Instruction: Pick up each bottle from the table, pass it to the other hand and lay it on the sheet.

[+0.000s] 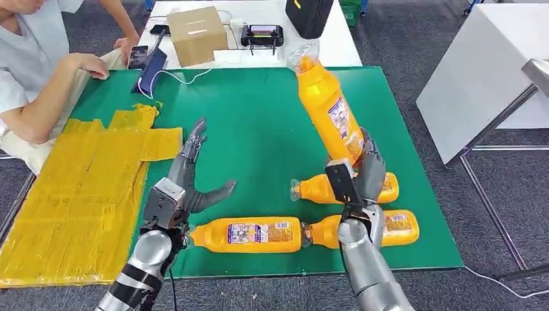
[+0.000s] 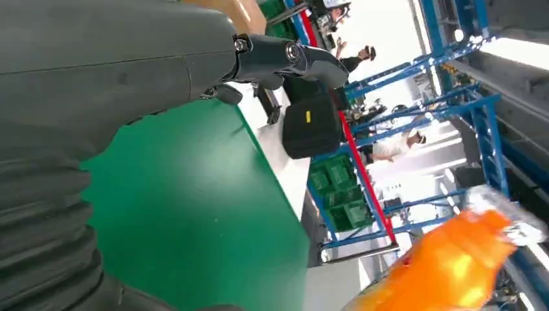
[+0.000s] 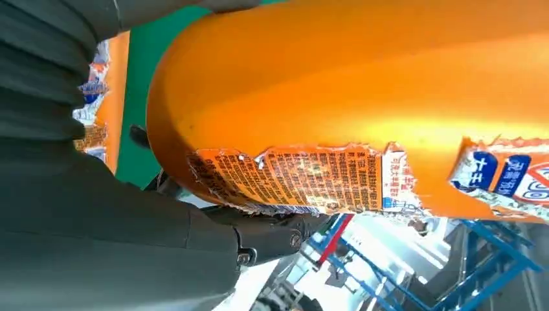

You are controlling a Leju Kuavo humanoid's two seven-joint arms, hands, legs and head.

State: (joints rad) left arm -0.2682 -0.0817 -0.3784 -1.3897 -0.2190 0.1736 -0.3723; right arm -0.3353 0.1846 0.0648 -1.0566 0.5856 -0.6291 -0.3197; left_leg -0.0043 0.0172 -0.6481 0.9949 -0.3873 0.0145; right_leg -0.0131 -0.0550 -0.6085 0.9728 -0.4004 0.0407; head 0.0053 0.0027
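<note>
My right hand (image 1: 366, 170) grips the base of an orange bottle (image 1: 327, 107) and holds it nearly upright above the green mat (image 1: 259, 129), clear cap at the top. Up close the held bottle (image 3: 362, 97) shows a torn label, my right hand's thumb (image 3: 259, 236) against it. Three more orange bottles lie on the mat near its front edge: one (image 1: 249, 234) by my left hand, one (image 1: 395, 228) at the right, one (image 1: 320, 188) behind them. My left hand (image 1: 184, 184) hovers open over the mat, fingers (image 2: 285, 58) spread. The held bottle's top (image 2: 453, 265) appears in the left wrist view. The yellow sheet (image 1: 78, 194) lies at the left.
A person (image 1: 39, 71) sits at the far left, arms resting by the sheet's far corner. Behind the mat stands a white table (image 1: 336, 45) with a cardboard box (image 1: 197, 34), a black case (image 1: 309, 16), phones and cables. A white table (image 1: 482, 71) stands to the right.
</note>
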